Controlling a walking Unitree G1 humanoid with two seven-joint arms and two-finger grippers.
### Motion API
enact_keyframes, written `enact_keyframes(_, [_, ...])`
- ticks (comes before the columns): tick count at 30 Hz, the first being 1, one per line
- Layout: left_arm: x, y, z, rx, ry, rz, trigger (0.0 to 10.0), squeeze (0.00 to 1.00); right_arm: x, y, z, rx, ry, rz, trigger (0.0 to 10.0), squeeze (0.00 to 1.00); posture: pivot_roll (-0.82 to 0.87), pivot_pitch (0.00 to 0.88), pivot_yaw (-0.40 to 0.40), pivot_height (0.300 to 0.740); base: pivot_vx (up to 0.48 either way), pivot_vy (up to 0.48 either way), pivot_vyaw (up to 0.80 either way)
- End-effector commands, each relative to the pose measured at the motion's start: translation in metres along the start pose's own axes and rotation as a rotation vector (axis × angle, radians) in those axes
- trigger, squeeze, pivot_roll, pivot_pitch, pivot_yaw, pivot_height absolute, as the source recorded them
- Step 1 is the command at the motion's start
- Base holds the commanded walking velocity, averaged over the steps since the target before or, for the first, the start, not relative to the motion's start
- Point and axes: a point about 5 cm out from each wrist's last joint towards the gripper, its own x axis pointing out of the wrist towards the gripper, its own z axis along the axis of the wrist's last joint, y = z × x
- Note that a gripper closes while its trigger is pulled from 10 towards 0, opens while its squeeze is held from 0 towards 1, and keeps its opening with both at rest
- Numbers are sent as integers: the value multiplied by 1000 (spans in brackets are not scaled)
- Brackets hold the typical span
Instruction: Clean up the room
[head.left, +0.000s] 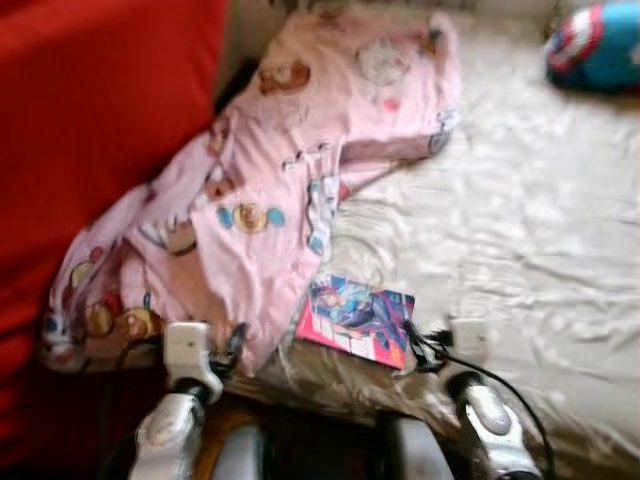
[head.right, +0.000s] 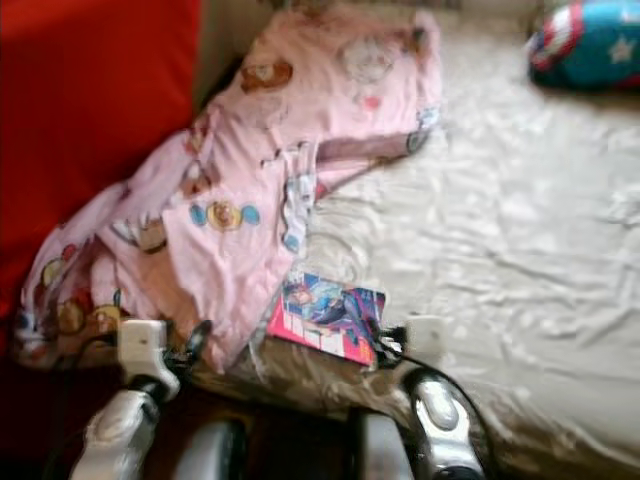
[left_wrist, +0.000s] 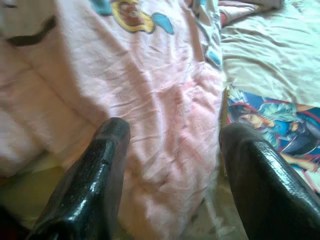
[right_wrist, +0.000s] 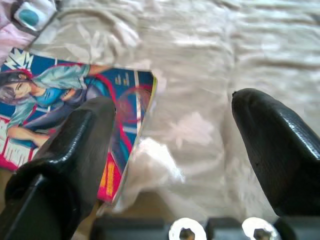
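A colourful magazine (head.left: 357, 318) lies on the cream bedsheet (head.left: 520, 230), touching the crumpled pink blanket's (head.left: 270, 180) edge. Both the left gripper (left_wrist: 170, 165), over the blanket beside the magazine, and the right gripper (right_wrist: 170, 135), at the magazine's corner, have jaws spread and hold nothing. The thin magazine may slide on loose sheet, or fabric get pinched instead.

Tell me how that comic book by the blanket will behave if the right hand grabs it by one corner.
The comic book looks thin and soft-covered, so it will probably droop or fan open from one corner. Its glossy cover may slip between the fingers. It lies flat on the wrinkled sheet, so the open right hand may catch fabric too.
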Motion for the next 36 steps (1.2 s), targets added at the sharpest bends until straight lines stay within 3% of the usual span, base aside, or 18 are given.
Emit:
enact_keyframes(1, [-9,9,-9,2,42,29,10000,0,-2,4,-12,63,64,-13,10000,0,5,196,-7,613,0,0,0])
enact_keyframes(2, [-10,8,-9,2,43,28,10000,0,-1,3,-12,78,73,-18,10000,0,8,199,-6,613,0,0,0])
enact_keyframes(3, [-10,8,-9,3,44,28,10000,0,-1,3,-13,89,79,-19,10000,247,8,203,-4,613,0,0,0])
enact_keyframes(4, [-10,8,-9,4,46,26,10000,0,0,4,-14,121,103,-14,10000,1000,9,208,-2,613,0,0,0])
enact_keyframes(10, [-15,7,-10,11,57,11,10000,0,5,0,-14,158,151,-65,10000,1000,25,240,15,613,0,0,0])
enact_keyframes(11, [-16,7,-11,14,61,8,10000,0,7,-1,-13,169,158,-80,10000,800,28,243,17,613,0,0,0])
enact_keyframes(12, [-16,7,-11,14,61,8,10000,0,7,-1,-13,169,158,-80,10000,800,28,243,17,613,0,0,0])
enact_keyframes(13, [-19,7,-11,18,64,5,10000,0,10,-2,-10,189,163,-101,10000,0,44,259,26,613,0,0,0])
enact_keyframes(22, [-29,11,-6,39,72,2,10000,0,23,4,5,208,173,-112,10000,0,103,310,51,613,0,0,0])
enact_keyframes(36, [-51,16,-4,60,109,14,10000,0,31,-7,22,236,137,-184,10000,0,137,358,68,613,0,0,0])
